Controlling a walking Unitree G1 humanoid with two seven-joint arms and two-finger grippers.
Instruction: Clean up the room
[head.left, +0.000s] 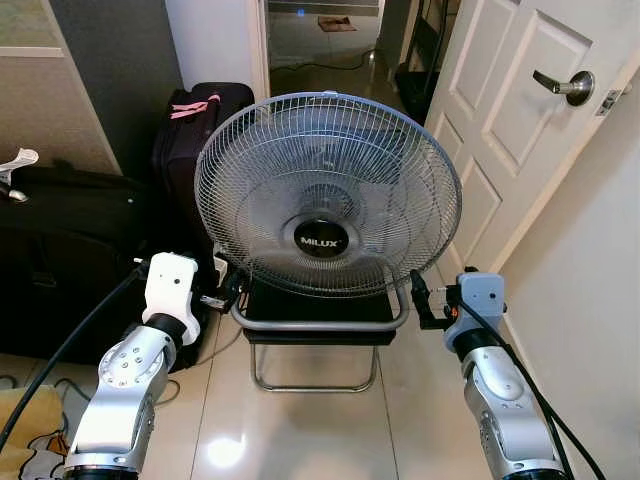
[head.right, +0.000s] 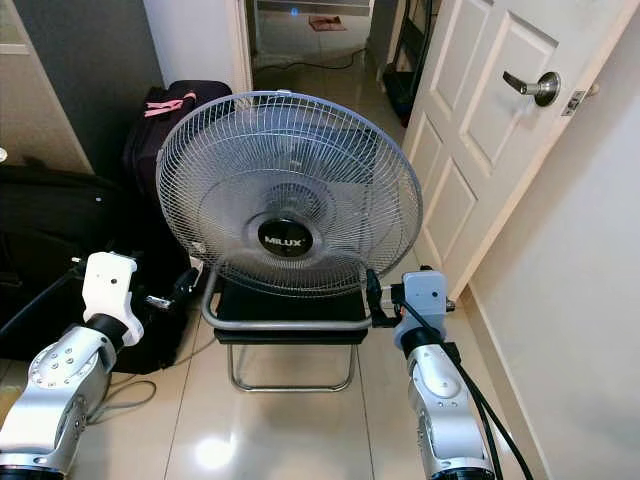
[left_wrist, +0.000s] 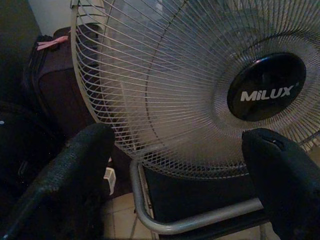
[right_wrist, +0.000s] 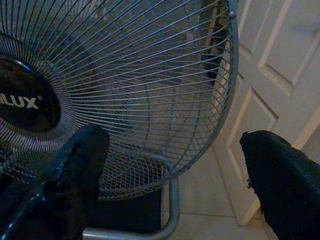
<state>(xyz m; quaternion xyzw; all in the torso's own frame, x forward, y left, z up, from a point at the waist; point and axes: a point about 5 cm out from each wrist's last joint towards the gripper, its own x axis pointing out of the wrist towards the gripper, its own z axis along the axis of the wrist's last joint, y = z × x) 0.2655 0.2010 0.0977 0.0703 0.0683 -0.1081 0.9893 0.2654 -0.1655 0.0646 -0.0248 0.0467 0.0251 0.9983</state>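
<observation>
A grey MILUX floor fan (head.left: 327, 195) with a round wire cage stands tilted back on a silver tube frame (head.left: 318, 325), straight ahead on the tiled floor. My left gripper (head.left: 228, 290) is open beside the frame's left corner, low at the cage's left edge. In the left wrist view its fingers (left_wrist: 75, 170) spread wide in front of the cage and tube. My right gripper (head.left: 420, 300) is open at the frame's right corner. Its fingers (right_wrist: 80, 160) stand apart before the cage's lower right rim. Neither gripper holds anything.
Dark suitcases (head.left: 185, 140) and a black case (head.left: 70, 250) stand left of the fan. A white door (head.left: 520, 120) with a lever handle (head.left: 565, 85) stands open on the right beside a wall. A doorway (head.left: 320, 45) lies behind. Cables (head.left: 175, 385) and yellow cloth (head.left: 25, 430) lie lower left.
</observation>
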